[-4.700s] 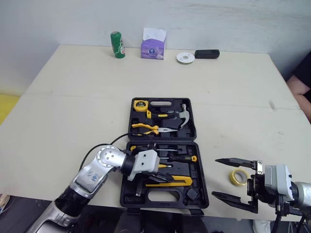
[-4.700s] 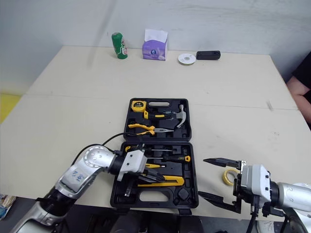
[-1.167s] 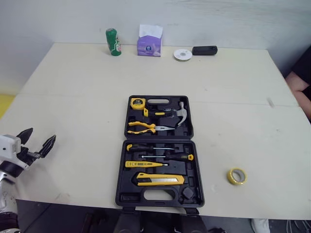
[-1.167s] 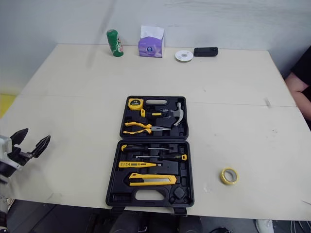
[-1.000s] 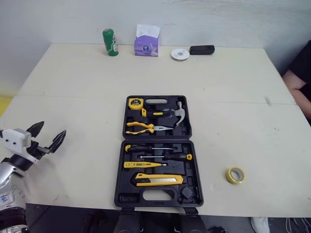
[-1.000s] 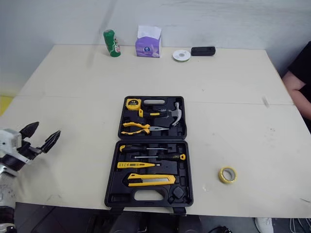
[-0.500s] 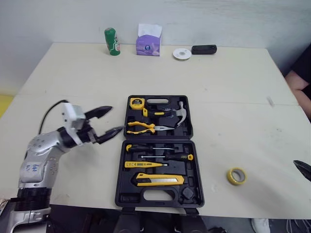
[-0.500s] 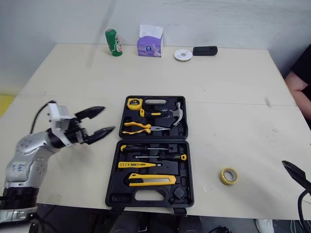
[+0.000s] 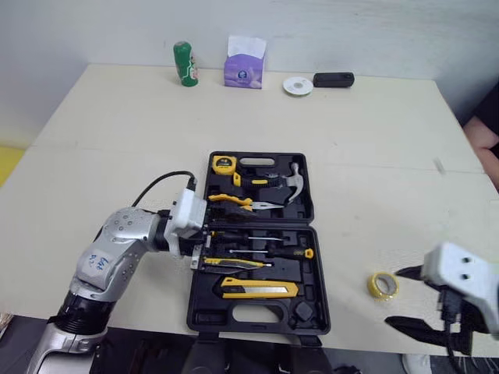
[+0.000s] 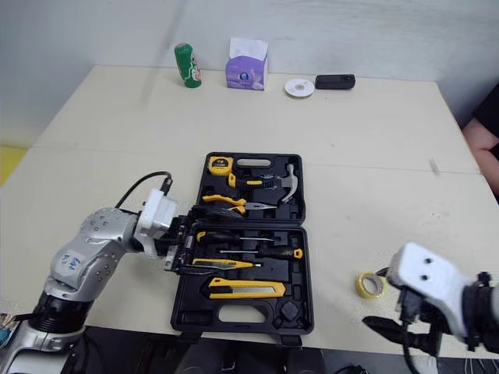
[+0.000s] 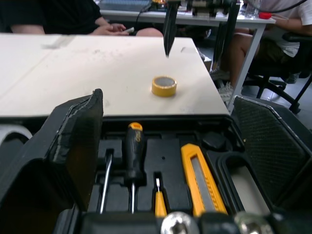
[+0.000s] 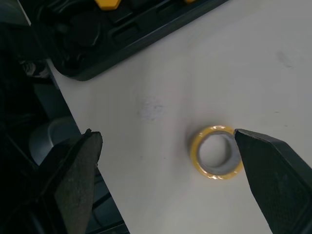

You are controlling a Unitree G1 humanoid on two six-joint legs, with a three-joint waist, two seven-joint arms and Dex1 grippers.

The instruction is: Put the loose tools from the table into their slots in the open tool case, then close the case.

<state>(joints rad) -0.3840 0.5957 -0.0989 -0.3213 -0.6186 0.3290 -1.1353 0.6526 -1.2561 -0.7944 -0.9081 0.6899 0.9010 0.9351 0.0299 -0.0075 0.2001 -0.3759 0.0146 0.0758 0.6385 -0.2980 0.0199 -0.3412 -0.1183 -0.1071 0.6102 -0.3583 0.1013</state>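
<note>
Yellow tape roll (image 9: 383,285) lies loose on the surface (image 9: 374,179), right of the open tool case (image 9: 318,257). My right pincer (image 9: 394,296) hovers spread open beside it; my left pincer (image 10: 185,248), also open, sits at the case's left edge.

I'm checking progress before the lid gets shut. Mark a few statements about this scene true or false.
1. The tool case is open. True.
2. The yellow tape roll sits in the case. False: it lies on the table, right of the case.
3. The right gripper is open, near the tape roll. True.
4. The hammer lies loose on the table. False: it sits in the case's far half.
</note>
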